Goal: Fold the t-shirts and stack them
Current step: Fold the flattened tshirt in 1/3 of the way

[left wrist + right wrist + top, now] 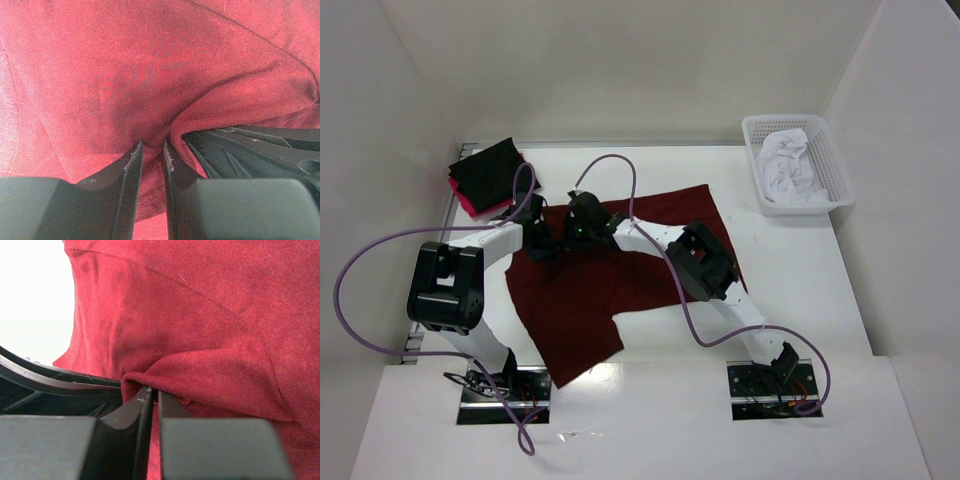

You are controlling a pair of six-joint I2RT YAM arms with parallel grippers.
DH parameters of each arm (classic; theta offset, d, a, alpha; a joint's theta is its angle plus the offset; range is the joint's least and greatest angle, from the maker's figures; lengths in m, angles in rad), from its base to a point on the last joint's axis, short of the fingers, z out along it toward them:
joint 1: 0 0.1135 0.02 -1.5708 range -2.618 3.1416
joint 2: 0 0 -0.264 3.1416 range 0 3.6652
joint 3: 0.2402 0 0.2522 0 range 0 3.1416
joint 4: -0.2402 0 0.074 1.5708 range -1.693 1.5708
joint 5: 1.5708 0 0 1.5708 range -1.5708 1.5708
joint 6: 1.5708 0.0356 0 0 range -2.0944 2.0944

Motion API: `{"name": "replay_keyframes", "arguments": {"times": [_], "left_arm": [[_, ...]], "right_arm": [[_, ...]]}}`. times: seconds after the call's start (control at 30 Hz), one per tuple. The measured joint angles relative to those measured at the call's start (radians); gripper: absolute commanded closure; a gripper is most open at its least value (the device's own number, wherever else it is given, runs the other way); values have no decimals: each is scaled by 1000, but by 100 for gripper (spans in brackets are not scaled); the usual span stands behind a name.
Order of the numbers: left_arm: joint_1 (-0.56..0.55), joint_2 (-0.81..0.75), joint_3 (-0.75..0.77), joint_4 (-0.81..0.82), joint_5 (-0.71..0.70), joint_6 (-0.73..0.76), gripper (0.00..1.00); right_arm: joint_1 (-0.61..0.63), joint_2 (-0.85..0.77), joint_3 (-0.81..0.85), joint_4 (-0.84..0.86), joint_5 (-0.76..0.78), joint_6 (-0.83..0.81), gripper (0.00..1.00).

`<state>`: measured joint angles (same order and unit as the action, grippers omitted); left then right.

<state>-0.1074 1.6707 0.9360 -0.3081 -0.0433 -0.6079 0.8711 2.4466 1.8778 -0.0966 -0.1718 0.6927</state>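
Note:
The dark maroon t-shirt (620, 270) lies spread across the middle of the table, with its left upper part gathered up where both grippers meet. My left gripper (546, 244) is shut on a pinch of that maroon cloth (150, 75), which bunches between its two fingers (131, 165). Right beside it, my right gripper (580, 228) is shut on a rolled fold of the same shirt (210, 375); its jaws stand almost together with cloth over the tips. A black folded t-shirt (488, 168) rests on a bright pink one (465, 203) at the back left.
A white basket (835, 165) holding white cloth (790, 165) stands at the back right. White walls close in the table on three sides. The right gripper's dark body (250, 145) fills the right of the left wrist view.

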Motion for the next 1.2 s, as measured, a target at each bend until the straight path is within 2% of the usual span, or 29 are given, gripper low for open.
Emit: {"name": "replay_keyframes", "arguments": {"times": [0.1, 0.5, 0.93, 1.13, 1.17, 1.2], "left_arm": [[0, 2, 1, 0, 0, 0, 69], [-1, 5, 2, 11, 10, -1, 69], [-3, 7, 3, 14, 14, -1, 69], [-3, 7, 3, 14, 14, -1, 69], [-3, 7, 3, 13, 14, -1, 69], [-3, 7, 4, 13, 14, -1, 69]], "right_arm": [[1, 0, 0, -3, 11, -7, 100], [16, -82, -30, -103, 148, -69, 100], [10, -243, -181, -147, 221, -88, 99], [10, -268, -223, -187, 228, -87, 86], [10, -277, -241, -188, 227, -87, 82], [10, -288, -264, -189, 225, -84, 72]]}}
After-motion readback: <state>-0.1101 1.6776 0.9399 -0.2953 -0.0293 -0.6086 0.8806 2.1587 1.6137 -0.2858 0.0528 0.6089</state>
